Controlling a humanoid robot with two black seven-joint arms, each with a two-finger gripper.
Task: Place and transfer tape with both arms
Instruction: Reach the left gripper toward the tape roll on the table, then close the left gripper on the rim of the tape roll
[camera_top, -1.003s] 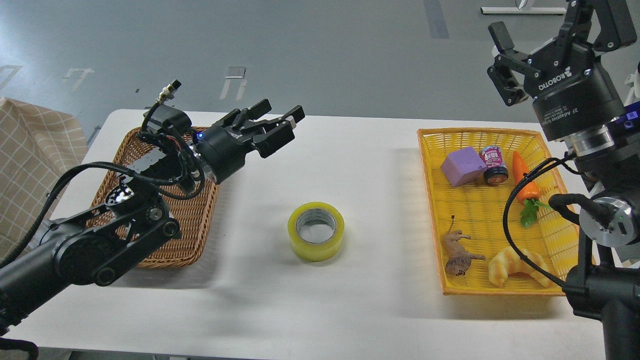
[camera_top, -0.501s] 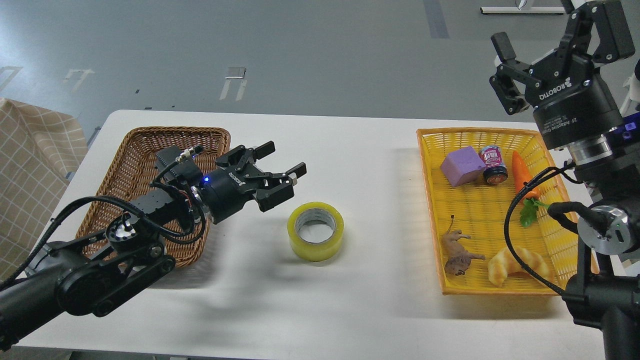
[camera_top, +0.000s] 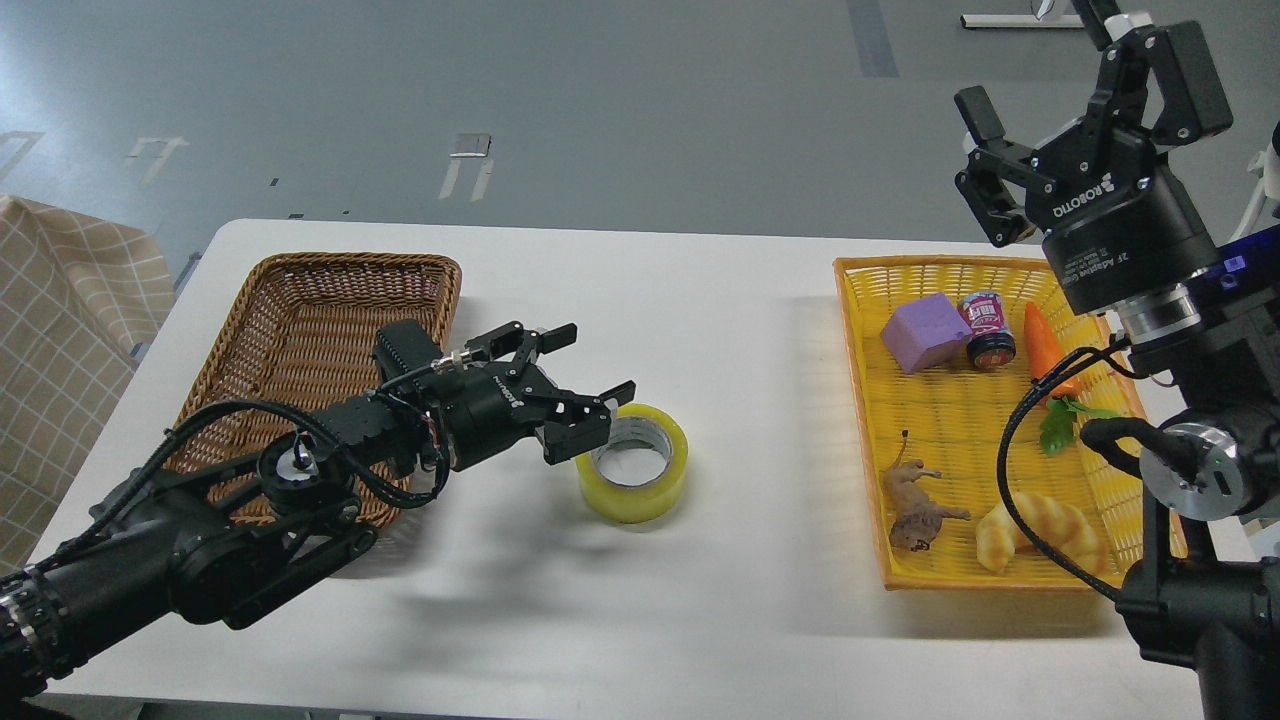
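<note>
Centrally on the white table (camera_top: 700, 600) lies the yellow tape roll (camera_top: 632, 463), flat with its core facing up, while the left gripper (camera_top: 585, 368) reaches beside it, jaws wide, and the right gripper (camera_top: 1075, 85) hangs spread above the yellow basket (camera_top: 960, 430).

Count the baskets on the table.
2: a brown wicker basket at the table's left, behind the left arm, and a yellow basket at the right holding toys. None seem hidden.
</note>
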